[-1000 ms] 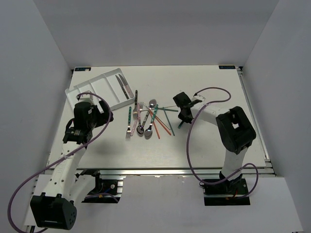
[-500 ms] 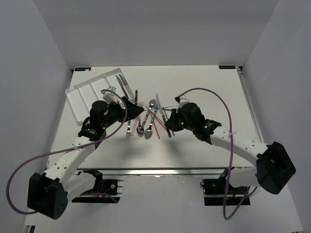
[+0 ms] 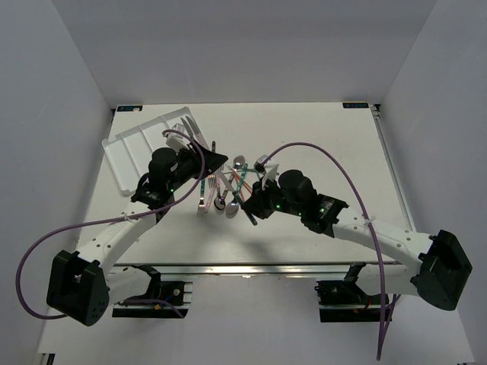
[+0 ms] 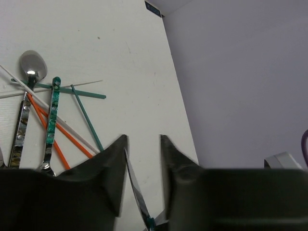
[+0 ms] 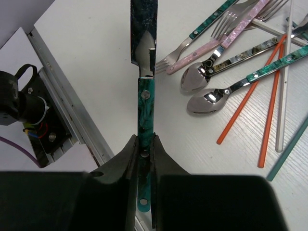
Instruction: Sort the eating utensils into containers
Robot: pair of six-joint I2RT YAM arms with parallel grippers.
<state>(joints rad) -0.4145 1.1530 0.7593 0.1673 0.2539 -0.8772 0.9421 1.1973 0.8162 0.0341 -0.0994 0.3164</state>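
The eating utensils (image 3: 228,190) lie in a loose pile at mid table: forks, spoons and thin chopsticks. My right gripper (image 3: 253,207) (image 5: 145,144) is shut on the handle of a teal-handled knife (image 5: 145,101), held above the table at the pile's near side, blade pointing away from the wrist. My left gripper (image 3: 219,161) (image 4: 144,139) is high at the pile's far left, jaws apart. A knife blade (image 4: 137,187) runs between them, against the left finger, with a gap to the right one. The containers are the white tray (image 3: 125,148) at back left, partly hidden by the left arm.
In the right wrist view, pink and teal forks (image 5: 226,36), two spoons (image 5: 197,79) and orange chopsticks (image 5: 245,103) lie right of the held knife. A spoon (image 4: 32,67) and teal chopsticks (image 4: 86,118) lie ahead of the left fingers. The table's near edge rail (image 5: 57,96) is close.
Both arms have swung in toward the pile. The right gripper carried the teal knife toward the near left. The left gripper came over from the left and its jaws narrowed around a blade.
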